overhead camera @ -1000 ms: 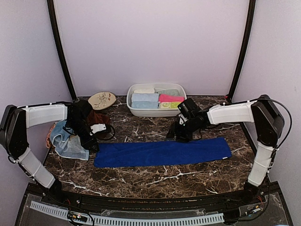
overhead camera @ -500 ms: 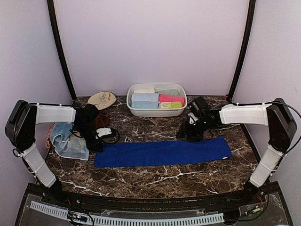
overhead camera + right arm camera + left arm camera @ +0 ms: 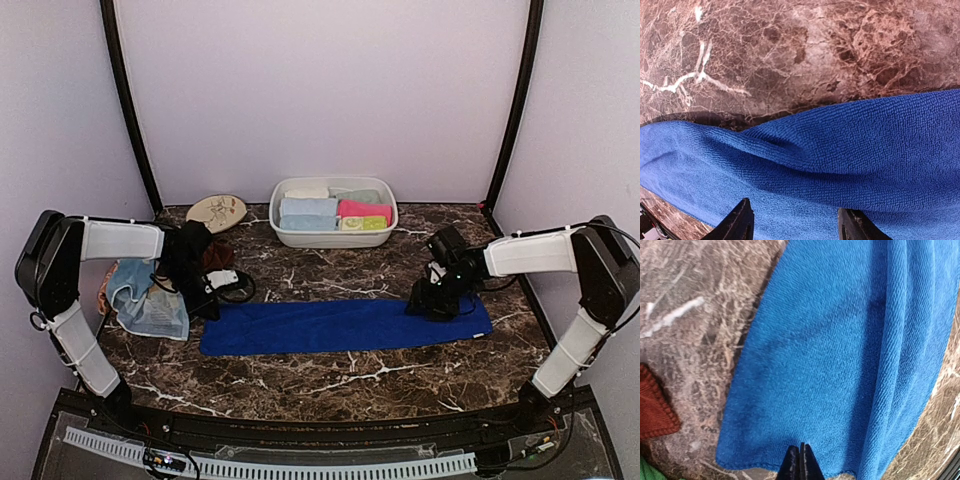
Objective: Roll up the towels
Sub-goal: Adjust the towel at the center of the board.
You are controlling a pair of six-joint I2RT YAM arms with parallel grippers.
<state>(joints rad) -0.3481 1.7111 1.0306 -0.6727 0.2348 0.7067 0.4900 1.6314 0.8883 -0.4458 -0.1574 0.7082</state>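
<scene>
A royal blue towel (image 3: pixel 340 325) lies flat as a long strip across the marble table (image 3: pixel 330 375). My left gripper (image 3: pixel 207 308) is at its left end. In the left wrist view the left gripper (image 3: pixel 801 455) is shut, its tips resting on the towel (image 3: pixel 830 340) just inside the short edge. My right gripper (image 3: pixel 432 305) hovers low over the towel's right part, near its far edge. In the right wrist view the right gripper (image 3: pixel 796 212) is open, with the towel (image 3: pixel 850 150) lying slightly wrinkled between the fingers.
A white tub (image 3: pixel 283 235) at the back holds rolled towels in light blue, pink, green and pale colours. A cream plate (image 3: pixel 217 212) lies at the back left. A light blue towel (image 3: pixel 150 300) and a rust-brown one (image 3: pixel 212 252) are piled at the left.
My right gripper has moved right and nearer, from beyond the towel's far edge to over its right part. My left gripper has shifted slightly right to the towel's left end.
</scene>
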